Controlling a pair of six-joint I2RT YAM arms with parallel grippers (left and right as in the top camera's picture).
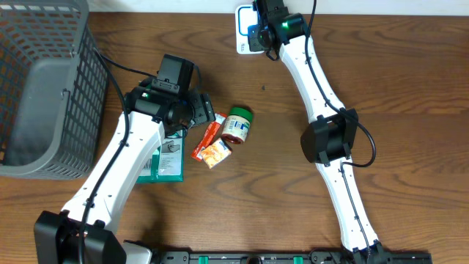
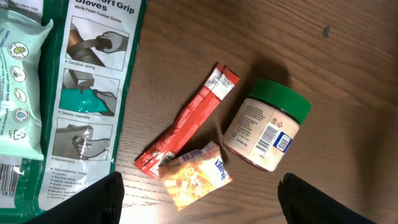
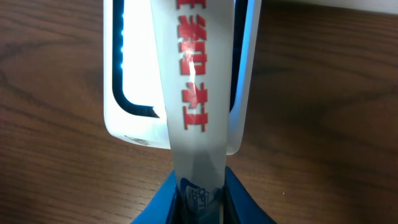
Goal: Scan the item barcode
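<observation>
In the right wrist view, my right gripper [image 3: 200, 190] is shut on the item [image 3: 196, 93], a slim white pack with red lettering and a blue label down by my blue fingers [image 3: 166, 200]. The item lies over the white scanner [image 3: 127, 127], whose window glows white and blue. From overhead, the scanner [image 1: 241, 33] sits at the table's far edge with my right gripper [image 1: 261, 31] over it, hiding the item. My left gripper [image 1: 202, 110] hovers open above the loose goods at mid-table; in its own view the left gripper [image 2: 202, 210] has nothing between its black fingers [image 2: 81, 202].
A green-lidded jar [image 1: 237, 125] lies on its side, barcode label up [image 2: 281, 142]. Beside it lie a red sachet [image 1: 207, 138] and an orange tissue pack [image 1: 217, 152]. A green gloves package [image 1: 167, 158] lies under the left arm. A grey mesh basket [image 1: 44, 88] stands at the left.
</observation>
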